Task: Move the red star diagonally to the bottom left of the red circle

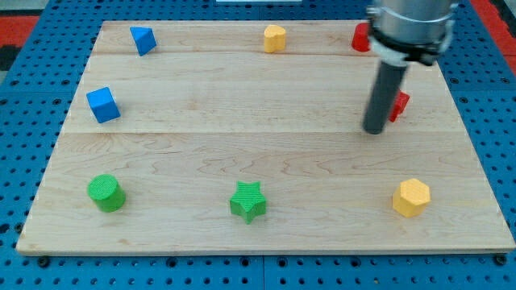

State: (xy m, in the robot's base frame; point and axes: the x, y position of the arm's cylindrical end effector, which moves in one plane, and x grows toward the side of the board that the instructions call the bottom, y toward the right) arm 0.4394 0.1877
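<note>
My tip (375, 129), a bare dark rod with no fingers to open or close, rests on the wooden board (242, 121) touching the small red star block (399, 103), which sits at its 2 o'clock, partly hidden. The red circle block (360, 37) lies at 12 o'clock. I judge the star already stands below it, but to the right, so a push toward 9 o'clock remains.

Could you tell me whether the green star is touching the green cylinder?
No, the green star sits at the view's bottom centre, well apart from the green cylinder at the bottom left.
</note>
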